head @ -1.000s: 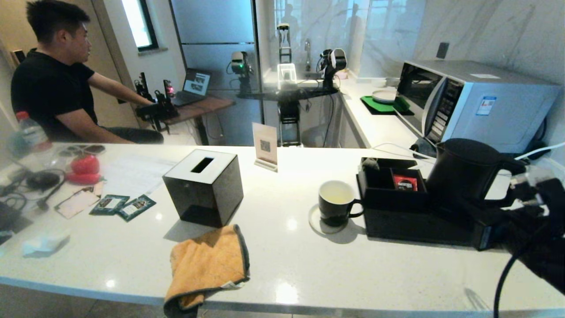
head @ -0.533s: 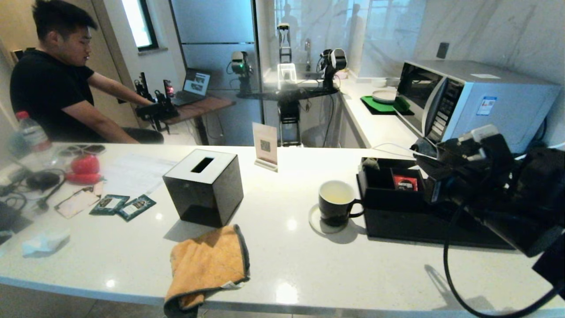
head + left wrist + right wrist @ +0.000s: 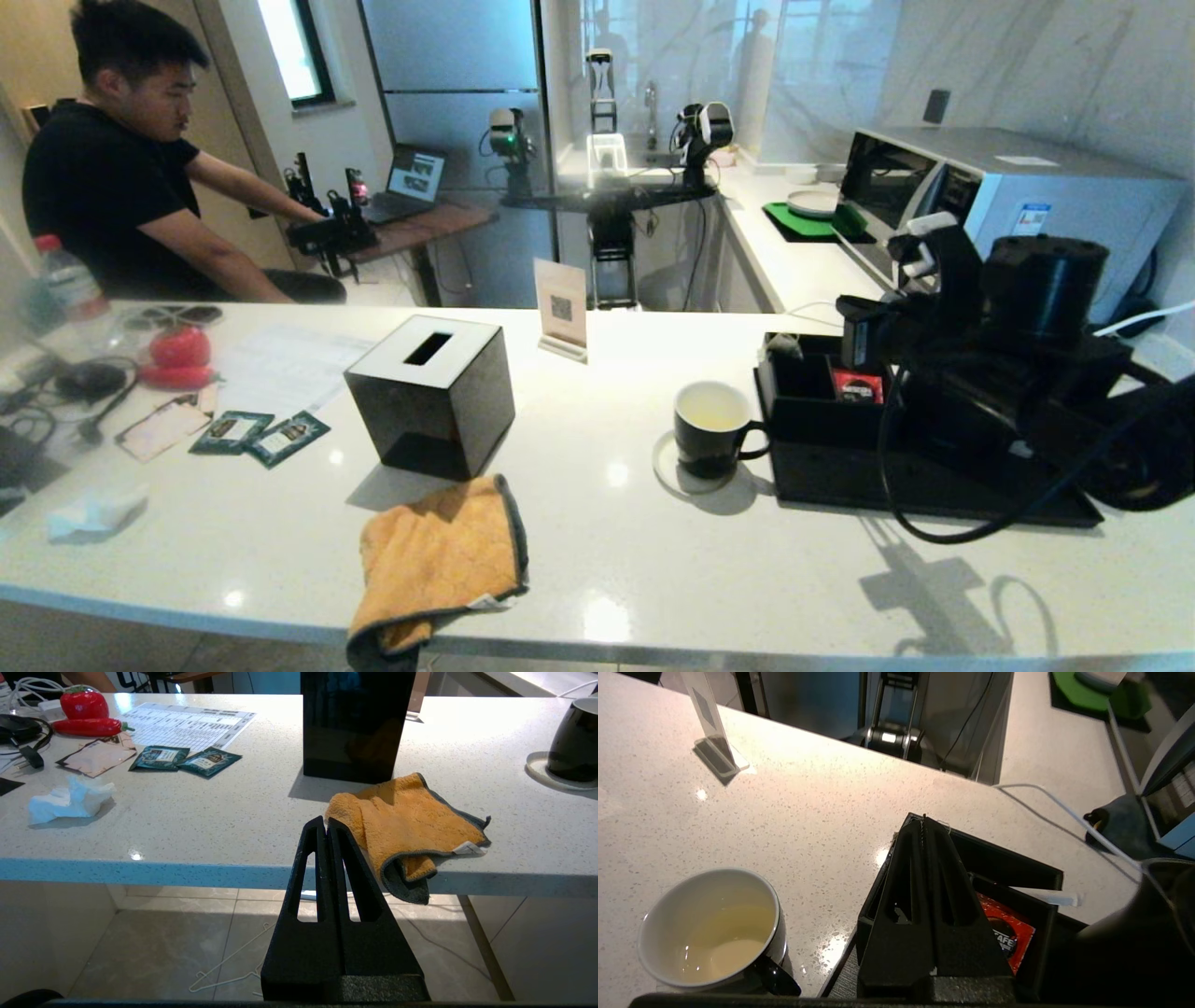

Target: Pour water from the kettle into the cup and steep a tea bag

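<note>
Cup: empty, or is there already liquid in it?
Not empty. The cup stands upright and holds a shallow pool of pale yellowish liquid over its white bottom, well below the rim. No tea bag shows in it.

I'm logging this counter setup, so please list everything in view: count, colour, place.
cup: one, black, white inside, pale liquid, on a coaster mid-counter
kettle: one, black, on the tray, mostly hidden
tray: one, black, right of cup
red sachet: one, in a tray compartment
tissue box: one, black, centre
cloth: one, orange, over the near edge
green packets: two, left
microwave: one, silver, far right
left tool: shut, higher than the counter edge
right tool: shut, above the tray
</note>
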